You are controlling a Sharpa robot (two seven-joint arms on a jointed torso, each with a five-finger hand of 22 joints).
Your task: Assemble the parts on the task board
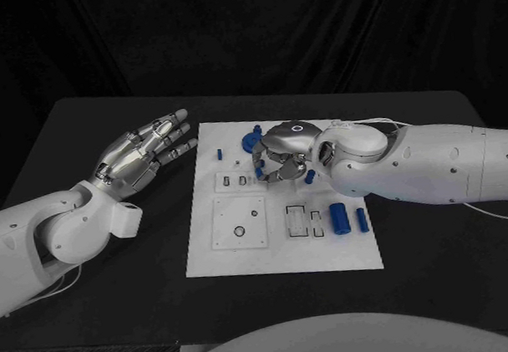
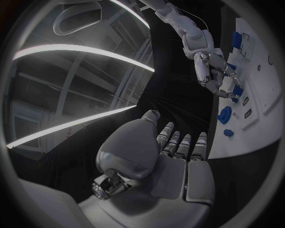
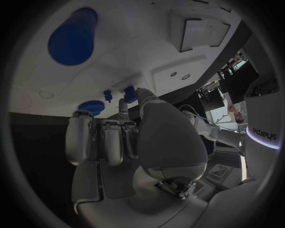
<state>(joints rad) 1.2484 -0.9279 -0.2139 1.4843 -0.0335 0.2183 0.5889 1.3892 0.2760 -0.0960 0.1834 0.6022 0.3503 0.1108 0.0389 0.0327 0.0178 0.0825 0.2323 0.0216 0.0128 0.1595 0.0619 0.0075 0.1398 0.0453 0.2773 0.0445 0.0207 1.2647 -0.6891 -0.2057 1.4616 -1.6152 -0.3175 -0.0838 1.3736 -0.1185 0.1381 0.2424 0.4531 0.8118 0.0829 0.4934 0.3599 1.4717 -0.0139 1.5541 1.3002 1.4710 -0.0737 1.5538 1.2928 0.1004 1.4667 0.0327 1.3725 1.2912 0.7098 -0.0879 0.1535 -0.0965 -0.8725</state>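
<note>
Tabletop (image 1: 122,315) first: black, with dark curtain behind its far edge, and I see the white task board (image 1: 280,253) lying in its middle, long axis running from near edge to far edge. My right hand (image 1: 287,158) hangs over the board's far half, palm down, fingers curled toward a small blue piece; whether they pinch it I cannot tell. My left hand (image 1: 143,157) hovers off the board's left edge, near the far-left corner of the board, fingers straight and apart, holding nothing.

The relation I care about: the blue parts near the far end, a round knob (image 1: 252,139) and small peg (image 1: 219,154), lie just left of the right hand, between the two hands, and the right hand is plainly nearer. Two blue cylinders (image 1: 348,217) lie side by side by the board's right edge, long axes along the board's length, nearer me than the right hand. I judge the board's slots (image 1: 297,220) beside them still unfilled.
</note>
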